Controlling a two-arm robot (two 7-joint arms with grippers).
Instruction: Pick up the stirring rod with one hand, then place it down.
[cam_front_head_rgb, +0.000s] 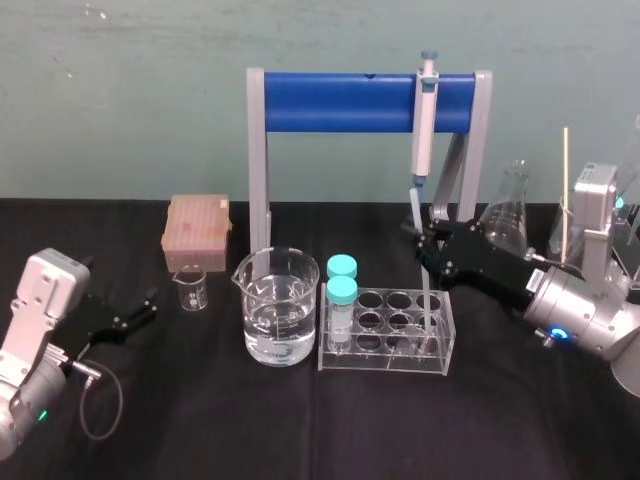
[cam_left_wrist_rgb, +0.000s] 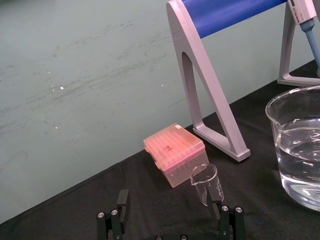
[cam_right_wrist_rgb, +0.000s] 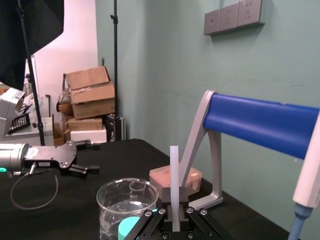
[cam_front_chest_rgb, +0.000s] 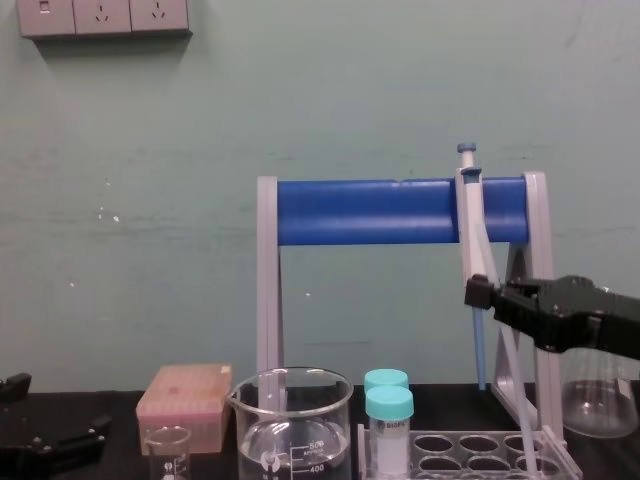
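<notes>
The stirring rod (cam_front_head_rgb: 424, 285) is a thin translucent glass rod, standing almost upright. My right gripper (cam_front_head_rgb: 428, 243) is shut on its upper part, and its lower end reaches down among the wells of the clear tube rack (cam_front_head_rgb: 340, 362). In the right wrist view the rod (cam_right_wrist_rgb: 174, 170) rises from between the closed fingers of the right gripper (cam_right_wrist_rgb: 174, 207). From the chest the right gripper (cam_front_chest_rgb: 478, 294) hangs above the rack with the rod (cam_front_chest_rgb: 510, 385) slanting down below it. My left gripper (cam_front_head_rgb: 143, 312) rests open at the table's left, and also appears as the left gripper (cam_left_wrist_rgb: 170, 212).
A large beaker of water (cam_front_head_rgb: 279, 320) stands left of the rack, which holds two teal-capped tubes (cam_front_head_rgb: 342, 300). A small beaker (cam_front_head_rgb: 191, 289) and a pink tip box (cam_front_head_rgb: 197, 232) sit further left. Behind, a pipette (cam_front_head_rgb: 425, 130) hangs on the blue-barred stand (cam_front_head_rgb: 340, 101). A conical flask (cam_front_head_rgb: 510, 215) stands at right.
</notes>
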